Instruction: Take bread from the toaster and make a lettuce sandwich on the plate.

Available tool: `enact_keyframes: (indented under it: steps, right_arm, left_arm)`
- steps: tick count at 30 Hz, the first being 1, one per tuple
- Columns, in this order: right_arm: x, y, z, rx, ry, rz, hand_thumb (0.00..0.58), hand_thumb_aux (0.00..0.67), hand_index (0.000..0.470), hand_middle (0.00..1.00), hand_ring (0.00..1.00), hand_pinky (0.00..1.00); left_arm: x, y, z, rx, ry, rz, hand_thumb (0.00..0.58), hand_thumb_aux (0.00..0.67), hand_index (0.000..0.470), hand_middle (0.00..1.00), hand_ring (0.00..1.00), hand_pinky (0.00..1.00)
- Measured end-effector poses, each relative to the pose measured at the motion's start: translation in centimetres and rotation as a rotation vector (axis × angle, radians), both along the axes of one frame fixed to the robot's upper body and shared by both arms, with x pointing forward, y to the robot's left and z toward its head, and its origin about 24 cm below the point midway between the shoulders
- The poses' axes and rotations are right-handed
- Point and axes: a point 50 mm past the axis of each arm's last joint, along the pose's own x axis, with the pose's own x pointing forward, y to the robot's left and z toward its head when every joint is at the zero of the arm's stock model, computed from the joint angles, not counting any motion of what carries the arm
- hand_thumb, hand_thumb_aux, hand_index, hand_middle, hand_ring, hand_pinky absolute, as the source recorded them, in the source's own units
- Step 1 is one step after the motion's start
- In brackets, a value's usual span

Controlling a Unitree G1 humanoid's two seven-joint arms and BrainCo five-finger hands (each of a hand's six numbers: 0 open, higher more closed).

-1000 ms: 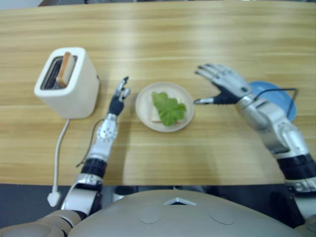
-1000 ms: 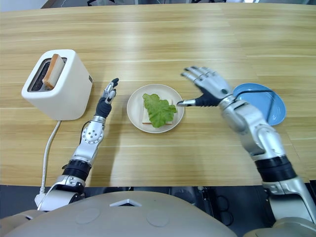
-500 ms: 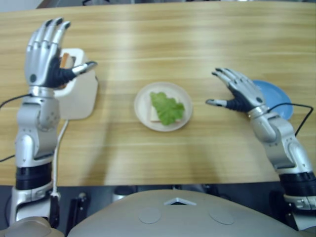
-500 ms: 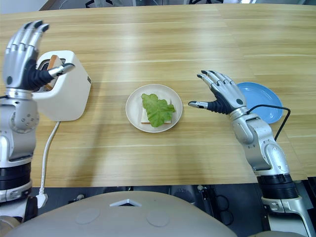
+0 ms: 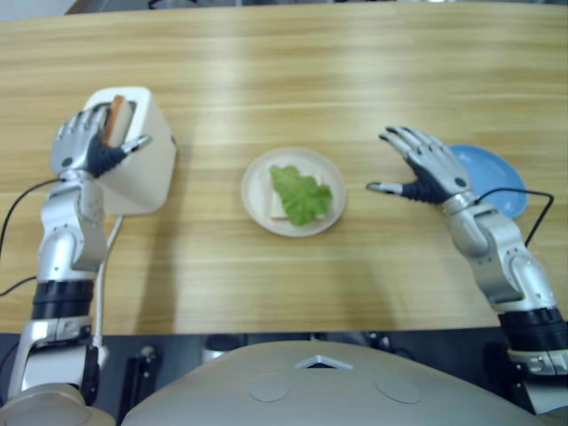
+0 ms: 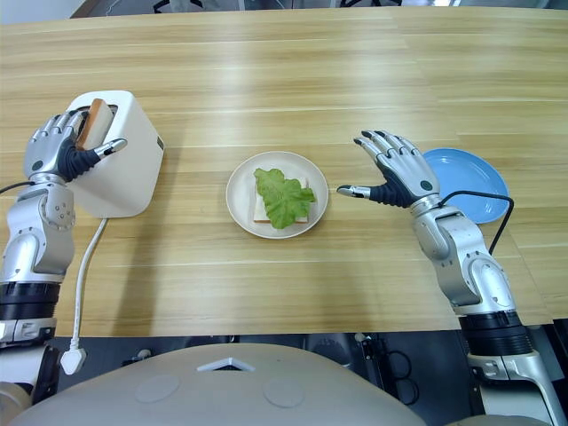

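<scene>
A: Go. Nearest stuff first, bottom left?
B: White plug [image 6: 71, 359] hangs past the near edge of the surface [image 6: 284, 80]. Its cord [image 6: 86, 266] runs up the left side to the toaster [image 6: 129, 173].
A: Centre of frame?
B: 1 cream plate [image 6: 238, 211]. 1 bread slice [image 6: 259, 214] lies flat on it, with a lettuce leaf [image 6: 282, 195] on top covering most of the slice. Lettuce is the top layer.
A: Right hand?
B: The right hand [image 6: 398, 173] is right of centre, near the plate's right rim but apart from it. It's wide open, digits spread, thumb pointing toward the plate, and it has hold of nothing.
A: Anything past it?
B: 1 blue plate [image 6: 475, 170] just beside it toward the right edge. A black cable [image 6: 509, 202] at the wrist loops across that plate.
A: Left hand?
B: The left hand [image 6: 55, 149] is at the left edge, up against the toaster's top, right beside the toast slice [image 6: 93, 122]. It's wide open and doesn't have hold of the slice.
A: Toaster itself?
B: White, upper left, well apart from the cream plate. The 1 toast slice stands upright in the slot and sticks out of the top.
A: Farthest?
B: Wood-grain surface runs to the top of the frame.
</scene>
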Motion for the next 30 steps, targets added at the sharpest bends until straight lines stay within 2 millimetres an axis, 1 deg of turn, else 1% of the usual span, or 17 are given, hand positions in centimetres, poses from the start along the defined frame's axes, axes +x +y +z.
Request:
enact_keyframes:
  steps: [3, 8, 9, 10, 11, 12, 13, 14, 22, 28, 30]
  right_arm:
    - [0.0, -0.1, -0.1, -0.011, 0.001, -0.005, 0.0, 0.0, 0.0, 0.0, 0.0, 0.0]
    - [-0.2, -0.2, -0.2, -0.017, 0.009, -0.009, 0.0, 0.0, 0.0, 0.0, 0.0, 0.0]
    - [-0.2, -0.2, -0.3, -0.018, 0.012, -0.01, 0.0, 0.0, 0.0, 0.0, 0.0, 0.0]
    - [-0.3, -0.2, -0.3, -0.018, 0.014, -0.011, 0.0, 0.0, 0.0, 0.0, 0.0, 0.0]
    - [-0.3, -0.2, -0.4, -0.018, 0.015, -0.011, 0.0, 0.0, 0.0, 0.0, 0.0, 0.0]
    - [-0.3, -0.2, -0.4, -0.018, 0.015, -0.012, 0.0, 0.0, 0.0, 0.0, 0.0, 0.0]
    - [-0.3, -0.2, -0.4, -0.019, 0.016, -0.012, 0.0, 0.0, 0.0, 0.0, 0.0, 0.0]
    - [-0.3, -0.3, -0.4, -0.019, 0.017, -0.013, 0.0, 0.0, 0.0, 0.0, 0.0, 0.0]
    - [-0.3, -0.3, -0.4, -0.024, 0.017, -0.013, 0.0, 0.0, 0.0, 0.0, 0.0, 0.0]
    - [-0.3, -0.4, -0.3, -0.029, 0.018, -0.013, 0.0, 0.0, 0.0, 0.0, 0.0, 0.0]
    - [-0.4, -0.4, -0.4, -0.029, 0.021, -0.014, 0.0, 0.0, 0.0, 0.0, 0.0, 0.0]
  left_arm:
    - [0.1, 0.0, -0.4, -0.016, 0.016, 0.004, 0.0, 0.0, 0.0, 0.0, 0.0, 0.0]
    - [0.0, 0.2, -0.5, -0.041, 0.015, 0.013, 0.0, 0.0, 0.0, 0.0, 0.0, 0.0]
    - [0.0, 0.2, -0.5, -0.052, 0.014, 0.013, 0.36, 0.257, 0.177, 0.0, 0.0, 0.0]
    - [0.0, 0.2, -0.5, -0.059, 0.013, 0.013, 0.491, 0.407, 0.28, 0.0, 0.0, 0.0]
    - [0.0, 0.2, -0.5, -0.067, 0.012, 0.015, 0.559, 0.544, 0.373, 0.05, 0.05, 0.05]
    - [0.0, 0.2, -0.5, -0.077, 0.011, 0.016, 0.559, 0.544, 0.373, 0.05, 0.05, 0.05]
    - [0.0, 0.2, -0.5, -0.091, 0.01, 0.017, 0.58, 0.67, 0.46, 0.34, 0.34, 0.34]
    - [0.0, 0.2, -0.5, -0.098, 0.006, 0.014, 0.58, 0.67, 0.46, 1.0, 1.0, 1.0]
    - [-0.3, 0.8, 0.5, -0.148, -0.068, 0.031, 0.58, 0.67, 0.46, 1.0, 1.0, 1.0]
    - [-0.8, 0.7, 0.9, -0.162, -0.105, 0.02, 0.58, 0.67, 0.46, 1.0, 1.0, 1.0]
    - [-1.1, 0.6, 1.8, -0.157, -0.17, 0.003, 0.58, 0.67, 0.46, 1.0, 1.0, 1.0]
